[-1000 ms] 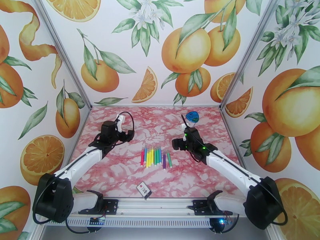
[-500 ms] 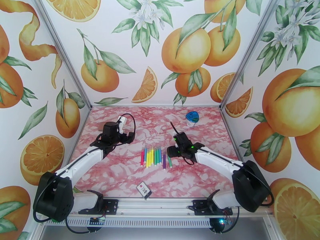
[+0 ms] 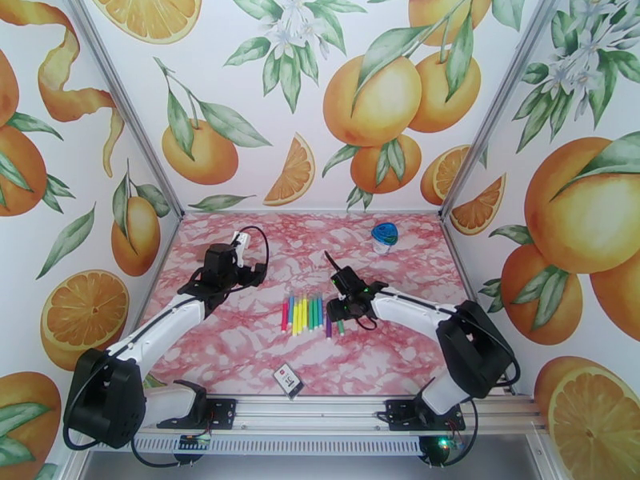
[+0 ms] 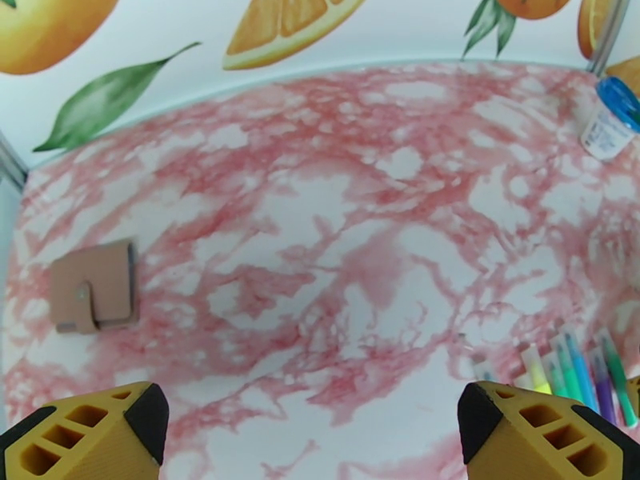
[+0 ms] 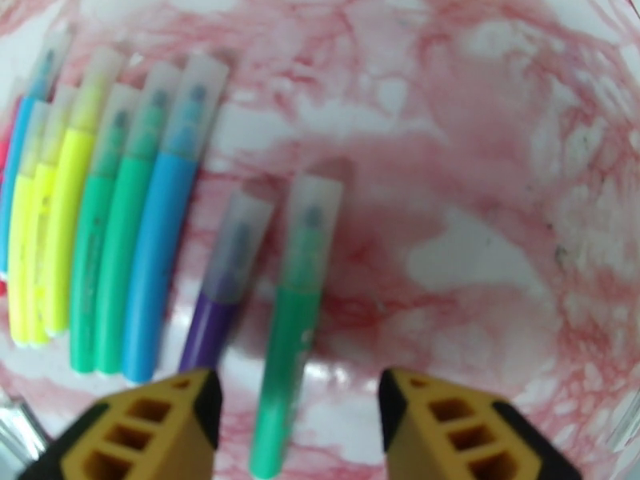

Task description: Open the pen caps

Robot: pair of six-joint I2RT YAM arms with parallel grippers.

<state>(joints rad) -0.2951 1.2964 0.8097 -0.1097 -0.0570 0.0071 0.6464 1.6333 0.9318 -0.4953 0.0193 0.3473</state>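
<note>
The right hand (image 5: 296, 391) hangs low over the right end of the pens (image 3: 310, 314). Its two yellow fingers (image 5: 152, 430) stand partly apart, straddling the near end of a lone green pen (image 5: 292, 330) without touching it, so the hand holds nothing. Just left of that pen lies one purple pen (image 5: 212, 322), slightly tilted and apart from the rest. Beyond it is a tight row: one blue, two green, three yellow, a second blue, and one pink (image 3: 284, 315) at the far left, which makes ten pens as far as can be counted. Each pen points away from the arms, and the frosted caps (image 5: 314, 210) that show are all seated on the far ends. The left hand (image 4: 316, 442) is spread wide and empty above the bare pink marbled surface (image 3: 240, 354), left of the pens and well apart from them. One tan wallet (image 4: 94, 286) lies toward the left edge, one blue-lidded container (image 3: 385, 236) sits at the far right, and one small card (image 3: 288, 380) lies near the front edge.
</note>
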